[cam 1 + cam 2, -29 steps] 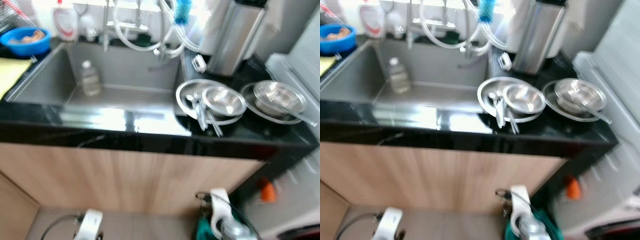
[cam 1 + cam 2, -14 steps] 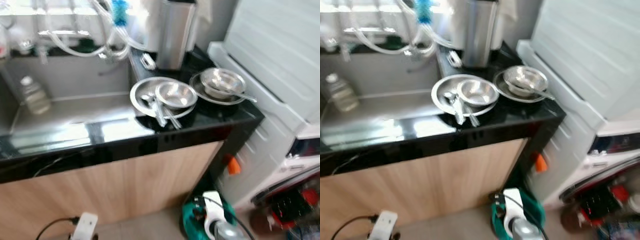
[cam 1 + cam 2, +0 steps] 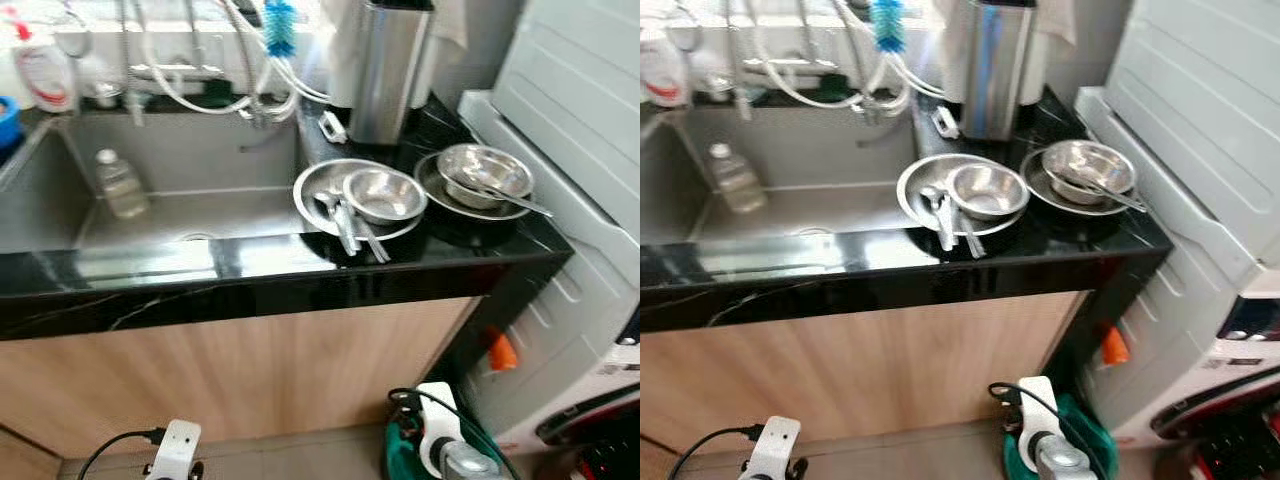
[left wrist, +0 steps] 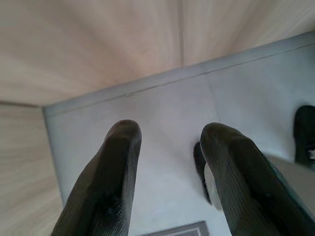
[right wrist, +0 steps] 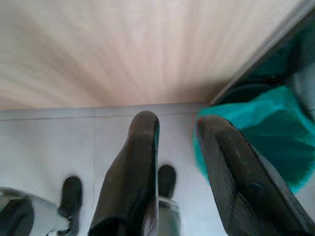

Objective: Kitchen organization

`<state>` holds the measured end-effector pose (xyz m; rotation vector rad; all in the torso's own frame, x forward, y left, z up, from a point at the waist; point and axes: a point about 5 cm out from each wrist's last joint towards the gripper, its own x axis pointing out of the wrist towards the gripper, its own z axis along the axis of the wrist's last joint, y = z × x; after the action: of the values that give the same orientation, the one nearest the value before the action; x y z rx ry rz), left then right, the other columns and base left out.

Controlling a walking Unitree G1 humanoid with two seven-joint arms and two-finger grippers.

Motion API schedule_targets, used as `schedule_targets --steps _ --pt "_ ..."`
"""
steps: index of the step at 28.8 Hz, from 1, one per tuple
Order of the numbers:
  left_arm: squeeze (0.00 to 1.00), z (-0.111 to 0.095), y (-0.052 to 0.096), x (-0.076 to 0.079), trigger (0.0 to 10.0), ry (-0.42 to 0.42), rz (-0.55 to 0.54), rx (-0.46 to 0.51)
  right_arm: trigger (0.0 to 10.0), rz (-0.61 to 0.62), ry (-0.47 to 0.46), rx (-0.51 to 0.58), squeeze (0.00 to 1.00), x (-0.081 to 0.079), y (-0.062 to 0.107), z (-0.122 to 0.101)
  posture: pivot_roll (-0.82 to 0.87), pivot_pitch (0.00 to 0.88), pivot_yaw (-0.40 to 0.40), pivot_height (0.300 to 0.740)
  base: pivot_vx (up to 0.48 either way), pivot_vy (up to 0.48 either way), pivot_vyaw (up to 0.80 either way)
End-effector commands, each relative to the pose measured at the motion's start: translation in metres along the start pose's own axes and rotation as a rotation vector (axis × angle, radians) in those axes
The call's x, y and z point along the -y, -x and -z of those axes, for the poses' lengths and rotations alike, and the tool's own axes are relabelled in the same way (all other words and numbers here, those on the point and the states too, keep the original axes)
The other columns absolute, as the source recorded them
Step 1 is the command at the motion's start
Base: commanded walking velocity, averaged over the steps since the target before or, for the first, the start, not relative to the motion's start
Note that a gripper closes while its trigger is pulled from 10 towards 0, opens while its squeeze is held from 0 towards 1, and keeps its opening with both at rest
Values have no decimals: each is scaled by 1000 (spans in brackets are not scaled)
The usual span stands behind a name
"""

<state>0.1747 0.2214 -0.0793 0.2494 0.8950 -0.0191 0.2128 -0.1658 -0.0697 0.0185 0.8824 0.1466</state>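
Sink (image 3: 200, 215) set in counter (image 3: 250, 285) at left, w/ bottle (image 3: 120, 185) inside; plate (image 3: 325, 190) w/ bowl (image 3: 383, 193) at right, second bowl (image 3: 483, 175) further right.

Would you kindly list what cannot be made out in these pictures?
- Sink: its left part is cut off by the left eye view's edge.
- Bottle in the sink: label too small to read.
- Cutlery on the plate: pieces overlap; count unclear.
- Washing machine: front cut off by the right eye view's edge.

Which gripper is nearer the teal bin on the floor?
Right. The right gripper hangs low with the teal bin right beside its fingers. The left gripper hangs open over bare floor by the wooden cabinet front, farther away.
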Motion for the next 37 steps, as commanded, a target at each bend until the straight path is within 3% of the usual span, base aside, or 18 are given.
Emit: schedule_targets --steps 1,17,31,37 --pt "0 6 1 -3 10000 -1 -7 -31 10000 -10 -11 -7 0 -5 -1 2 -8 30 -43 740 0 356 0" --pt "0 6 1 -3 10000 -1 -8 -27 10000 -4 -16 2 0 -6 -1 2 -5 23 -38 740 0 352 0" --pt "0 6 2 -4 10000 -12 -9 -18 10000 19 -21 52 0 -6 0 0 -12 0 -34 740 0 0 0" --pt "0 4 2 -5 10000 -36 -14 12 10000 -43 61 100 0 -11 0 -6 -27 0 -34 740 0 0 0"
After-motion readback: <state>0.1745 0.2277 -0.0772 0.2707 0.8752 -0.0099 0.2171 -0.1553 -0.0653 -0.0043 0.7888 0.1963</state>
